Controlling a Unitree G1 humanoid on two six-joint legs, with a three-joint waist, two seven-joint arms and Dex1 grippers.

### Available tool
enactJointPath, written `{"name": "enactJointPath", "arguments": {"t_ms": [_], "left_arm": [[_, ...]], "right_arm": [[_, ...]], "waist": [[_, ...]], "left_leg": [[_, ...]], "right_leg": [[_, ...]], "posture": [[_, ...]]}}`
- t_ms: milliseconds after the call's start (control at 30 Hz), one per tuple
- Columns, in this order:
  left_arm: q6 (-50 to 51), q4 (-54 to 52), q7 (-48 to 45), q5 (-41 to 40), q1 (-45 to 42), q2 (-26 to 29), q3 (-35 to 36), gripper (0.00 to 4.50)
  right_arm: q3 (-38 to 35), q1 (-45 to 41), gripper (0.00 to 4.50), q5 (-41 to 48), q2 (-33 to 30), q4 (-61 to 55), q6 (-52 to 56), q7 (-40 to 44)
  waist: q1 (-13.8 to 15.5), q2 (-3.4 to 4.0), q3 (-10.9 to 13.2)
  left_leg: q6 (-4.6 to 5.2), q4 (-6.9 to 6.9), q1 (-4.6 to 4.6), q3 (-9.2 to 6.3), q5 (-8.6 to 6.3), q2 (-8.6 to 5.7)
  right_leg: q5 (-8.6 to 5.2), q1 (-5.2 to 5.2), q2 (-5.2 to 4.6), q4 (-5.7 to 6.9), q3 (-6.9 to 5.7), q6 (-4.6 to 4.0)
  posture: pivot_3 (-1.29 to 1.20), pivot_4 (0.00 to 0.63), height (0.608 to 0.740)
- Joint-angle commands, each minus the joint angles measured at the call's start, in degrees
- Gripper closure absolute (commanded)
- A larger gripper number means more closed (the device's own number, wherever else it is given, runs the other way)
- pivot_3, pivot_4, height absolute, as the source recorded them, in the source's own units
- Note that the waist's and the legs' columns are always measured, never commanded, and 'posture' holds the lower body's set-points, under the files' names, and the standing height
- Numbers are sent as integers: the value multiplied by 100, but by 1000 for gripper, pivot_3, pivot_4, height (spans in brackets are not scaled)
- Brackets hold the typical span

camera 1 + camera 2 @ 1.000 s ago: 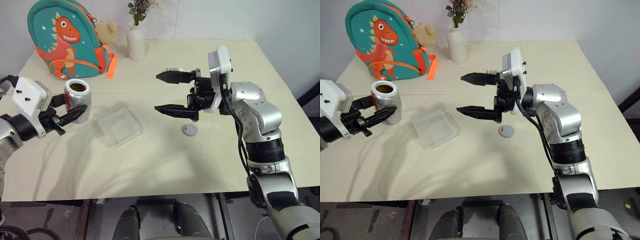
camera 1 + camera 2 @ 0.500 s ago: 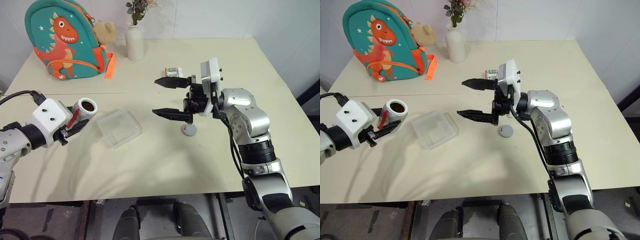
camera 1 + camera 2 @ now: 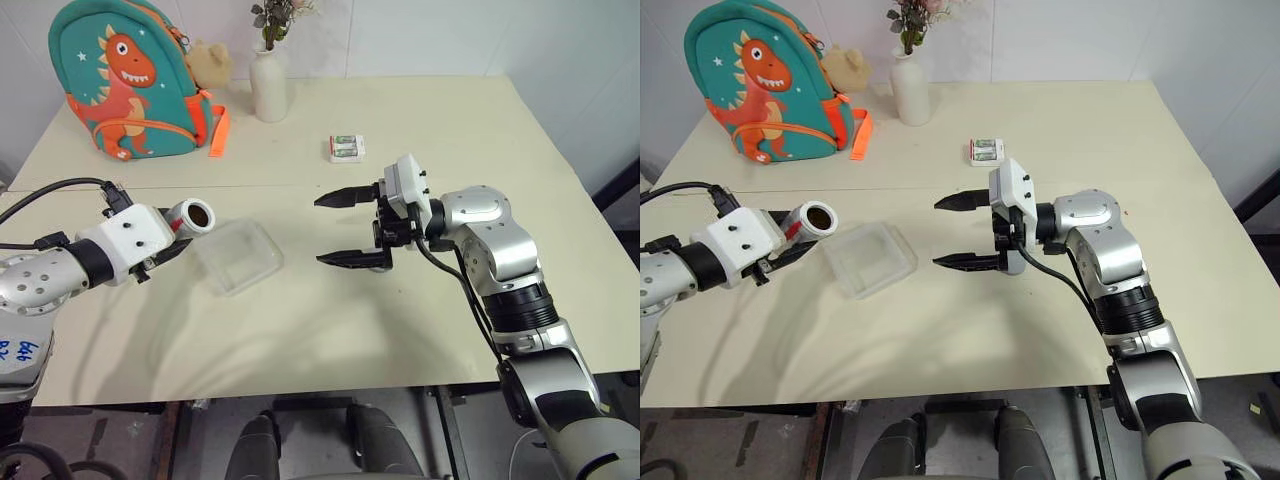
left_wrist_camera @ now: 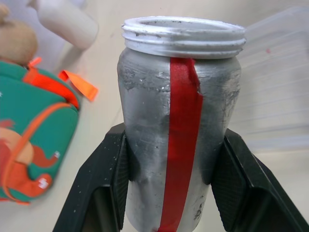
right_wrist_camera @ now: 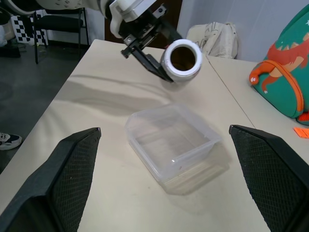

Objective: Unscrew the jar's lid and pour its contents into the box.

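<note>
A pale table [image 3: 300,330] seen from above, with two robot arms reaching over it; on the left, the left gripper [image 3: 165,255] is clamped on the jar [image 3: 188,217], one black finger on each side of its silvery body; the jar has no cap on it and is tipped well over, nearly on its side, its open white threaded rim facing the box [image 3: 238,257] and held just beside the box's far-left corner, above the table; something dark brown shows inside the jar's mouth, too small to make out; the box, clear and shallow, sits flat on the table between the two arms; on the right, the right gripper [image 3: 345,228] points toward the box with its two black fingers wide apart and nothing between them; at the far side stand a teal dinosaur backpack [image 3: 125,80], a white vase [image 3: 269,85] with flowers, and a small white-and-green packet [image 3: 346,147].
</note>
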Motion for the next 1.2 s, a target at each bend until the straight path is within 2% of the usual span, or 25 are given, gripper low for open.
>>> {"name": "enactJointPath", "arguments": {"t_ms": [33,200,267,367,533,767,967,1033,1100,1200], "left_arm": [[-1548,244,756,1805,-374,728,-487,2535],[-3210,810,2451,4042,-1765,1164,-1209,2535],[-3674,1058,3158,5059,-2270,1325,-1577,2535],[-3911,1477,3733,6259,-2909,1342,-2081,2535],[-4186,1956,4054,6910,-3233,1178,-2551,2535],[-4067,1460,3733,6750,-2913,767,-2468,2535],[-3878,1438,3526,6520,-2617,840,-2107,2535],[-3774,1567,3240,6095,-2546,768,-1915,2535],[-3611,1695,2857,5309,-2305,655,-1582,2535],[-2782,1628,1869,3539,-1811,98,-832,2535]], "right_arm": [[-102,9,20,80,28,-97,14,-85],[-140,45,20,133,127,-118,135,-242],[-154,21,20,141,180,-103,170,-301],[-165,-40,20,150,270,-61,212,-402],[-248,-70,20,197,404,-83,268,-627],[-305,79,20,247,407,-185,331,-816],[-295,107,20,271,452,-195,334,-890],[-292,119,20,271,462,-196,328,-890],[-296,137,20,282,459,-212,333,-889],[-293,159,20,307,451,-233,357,-864]], "waist": [[3,-2,0],[30,-3,-1],[41,-3,-1],[15,-2,-1],[-6,-3,-1],[45,-3,-1],[-3,-3,-1],[-1,-3,-1],[-9,-3,-1],[-10,-3,-1]], "left_leg": [[0,1,0,0,0,0],[0,2,-2,9,0,-1],[0,2,-3,13,0,-2],[3,2,-1,23,-2,-2],[4,2,0,32,-2,-1],[4,16,-5,34,-2,-1],[6,29,4,39,0,-1],[7,41,3,39,0,-1],[7,53,2,41,0,-1],[9,58,12,59,0,-1]], "right_leg": [[0,0,-1,1,0,0],[3,1,-3,-4,5,6],[5,1,-4,-6,8,9],[6,-1,-2,-4,13,12],[6,-16,2,19,27,13],[5,-20,1,38,31,14],[4,-23,5,68,46,14],[4,-25,7,79,49,13],[4,-25,7,87,53,13],[5,-24,6,99,70,15]], "posture": [[0,150,740],[0,150,740],[0,150,740],[0,150,740],[0,150,740],[0,150,740],[0,150,740],[0,150,740],[0,150,740],[0,150,740]]}}
